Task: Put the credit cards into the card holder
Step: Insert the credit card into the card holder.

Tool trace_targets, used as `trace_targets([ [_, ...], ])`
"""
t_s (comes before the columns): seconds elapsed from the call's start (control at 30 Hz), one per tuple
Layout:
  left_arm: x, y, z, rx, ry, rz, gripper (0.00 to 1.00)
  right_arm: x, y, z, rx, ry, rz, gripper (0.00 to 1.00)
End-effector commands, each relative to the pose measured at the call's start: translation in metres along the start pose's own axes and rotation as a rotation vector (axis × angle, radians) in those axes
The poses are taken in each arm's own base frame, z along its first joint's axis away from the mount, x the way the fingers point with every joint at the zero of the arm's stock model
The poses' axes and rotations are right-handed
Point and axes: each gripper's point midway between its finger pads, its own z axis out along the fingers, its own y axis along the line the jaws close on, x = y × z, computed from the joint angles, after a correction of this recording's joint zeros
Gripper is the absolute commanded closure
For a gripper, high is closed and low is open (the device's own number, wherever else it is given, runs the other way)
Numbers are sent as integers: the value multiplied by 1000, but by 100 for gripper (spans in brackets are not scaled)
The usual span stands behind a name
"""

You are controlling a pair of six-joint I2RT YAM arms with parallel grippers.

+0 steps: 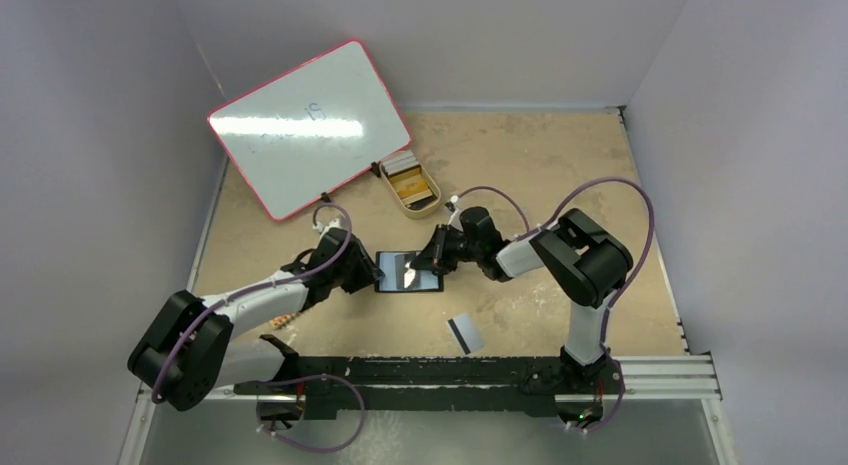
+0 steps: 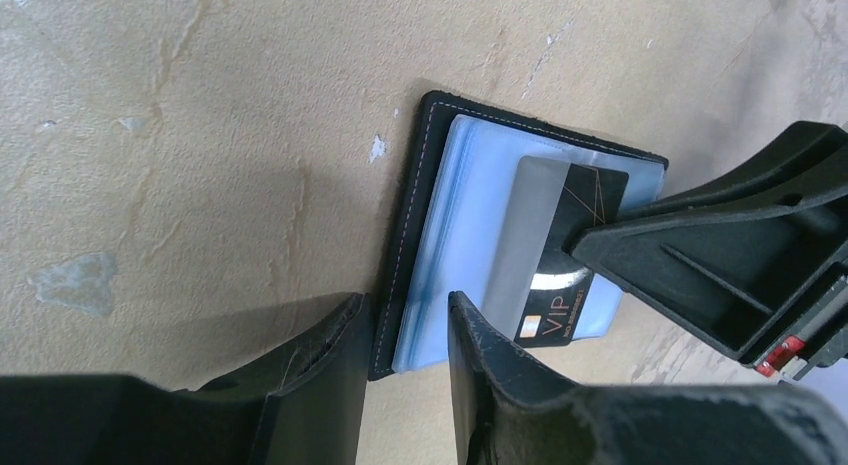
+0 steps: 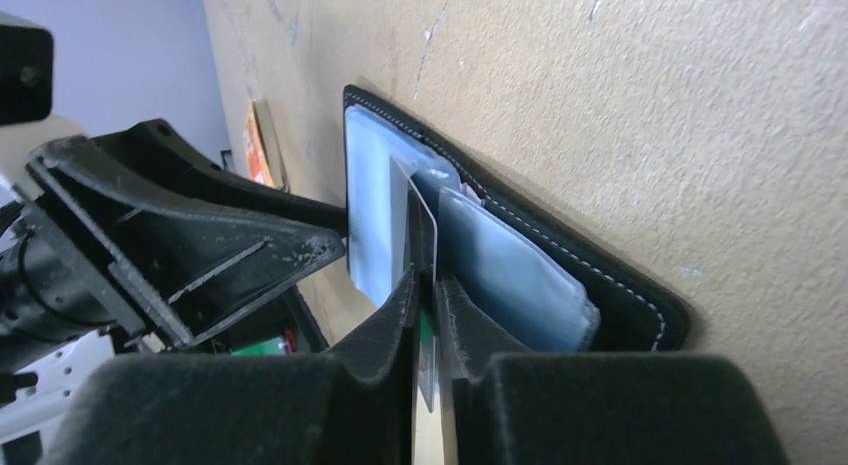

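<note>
The black card holder (image 1: 392, 260) lies open at mid-table, its grey-blue pockets (image 2: 470, 205) facing up. My left gripper (image 1: 372, 275) (image 2: 405, 305) has the holder's near-left corner between its fingers, one against the black edge and one on the pockets. My right gripper (image 1: 428, 265) (image 3: 425, 280) is shut on a black credit card (image 2: 560, 235) (image 3: 415, 225) marked VIP, which stands edge-on with its far end inside a pocket. A second credit card (image 1: 465, 332), grey with a black stripe, lies flat on the table nearer the arm bases.
A tan oval tray (image 1: 432, 199) holding cards stands behind the holder. A pink-framed whiteboard (image 1: 310, 125) leans at the back left. A small orange board (image 1: 285, 322) lies by my left arm. Grey walls close in both sides.
</note>
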Motion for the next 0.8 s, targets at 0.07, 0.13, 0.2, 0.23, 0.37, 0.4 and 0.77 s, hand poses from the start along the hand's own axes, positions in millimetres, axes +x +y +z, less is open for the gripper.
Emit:
trace_targets([
  [0.07,29,26,-2,-62,94,-1,66,-8,-14,2,198,-18,-62,76],
  [0.13,30,26,-2,-66,98,1,66,-14,-16,-6,247,-45,-89,73],
  [0.2,30,25,-2,-60,99,-5,66,-17,-18,-12,287,-63,-118,68],
  [0.23,32,24,-3,-50,104,-13,66,-18,-20,-13,297,-62,-127,66],
  [0.37,32,15,-5,-11,109,-28,66,-16,-24,-13,312,-56,-136,59],
  [0.4,30,14,-6,-10,105,-28,66,-16,-23,-13,313,-57,-138,59],
  [0.77,32,12,-5,2,113,-36,66,1,3,-2,174,-37,-59,57],
])
